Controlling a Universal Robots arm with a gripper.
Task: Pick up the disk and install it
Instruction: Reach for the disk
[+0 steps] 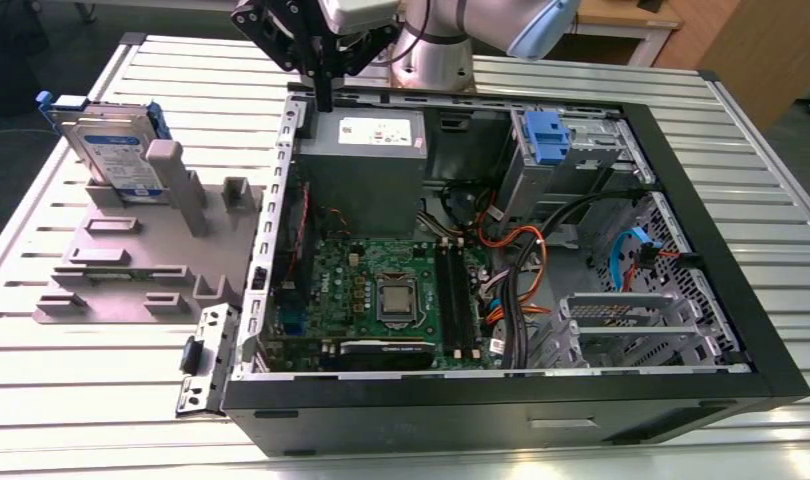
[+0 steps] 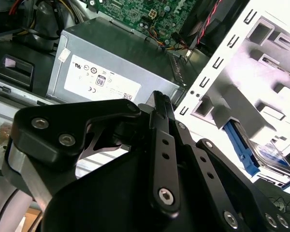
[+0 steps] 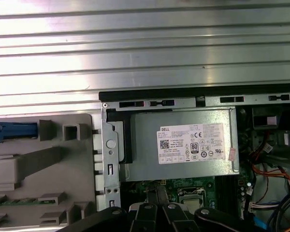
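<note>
One disk [image 1: 112, 150]: upright in grey stand [image 1: 125, 255], untouched; pickup step, I judge.
Gripper [image 1: 325, 100]: pinched narrow, empty, above case [image 1: 725, 400] rim; I'd need it wide.

In the exterior view the arm [image 1: 432, 45] stands at 12 o'clock, with its wrist reaching toward 11 o'clock. The black pincer [image 1: 325, 98] points straight down from the wrist. Its two fingers are pressed together and grip nothing. In the second wrist view its linkage bars converge on the joined tips.
</note>
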